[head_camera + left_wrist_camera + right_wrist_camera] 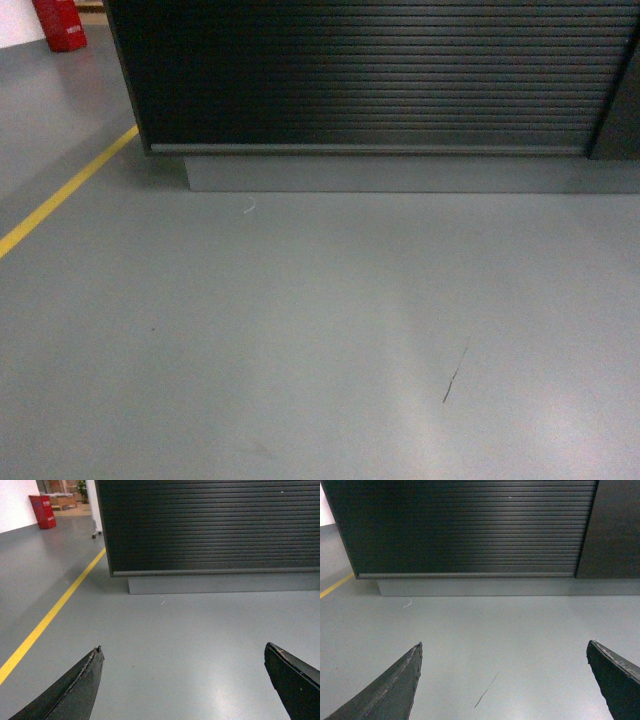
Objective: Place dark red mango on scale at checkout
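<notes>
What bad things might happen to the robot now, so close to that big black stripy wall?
1. The ribbed black checkout front spans the top of the head view, so rolling forward might bump it or its grey plinth.
2. Neither the mango nor the scale shows in any view; both open grippers, left and right, hold nothing, so the robot may search blindly.
3. Drifting left might cross the yellow floor line.

Of our own body we see only the fingers of each hand, none of it in the head view. The left hand point(185, 680) shows two dark, matte, wedge-shaped fingers point(70, 690) tapering to points, their edges scuffed pale (chipped-looking). The right hand point(505, 680) has matching dark fingers point(615, 680) with similarly worn, lighter rims.
</notes>
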You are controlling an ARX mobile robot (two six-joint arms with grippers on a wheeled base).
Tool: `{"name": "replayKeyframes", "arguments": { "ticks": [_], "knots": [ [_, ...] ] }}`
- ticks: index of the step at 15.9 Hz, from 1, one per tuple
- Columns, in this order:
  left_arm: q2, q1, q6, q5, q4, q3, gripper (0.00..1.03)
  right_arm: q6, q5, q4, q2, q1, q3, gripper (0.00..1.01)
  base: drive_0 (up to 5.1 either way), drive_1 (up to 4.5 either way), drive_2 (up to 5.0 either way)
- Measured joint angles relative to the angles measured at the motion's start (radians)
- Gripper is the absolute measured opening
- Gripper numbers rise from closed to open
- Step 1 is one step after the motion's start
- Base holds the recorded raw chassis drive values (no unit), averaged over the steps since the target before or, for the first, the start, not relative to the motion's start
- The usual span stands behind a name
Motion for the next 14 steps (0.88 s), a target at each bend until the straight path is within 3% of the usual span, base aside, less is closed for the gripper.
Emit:
{"name": "replayKeyframes", "arguments": {
  "ticks": [14],
  "knots": [
    [0.0,0.0,0.0,0.0,-0.002,0.0,0.98,0.0,0.0,0.001,0.0,0.0,0.0,0.98,0.0,4.38,-4.3]
  ]
}}
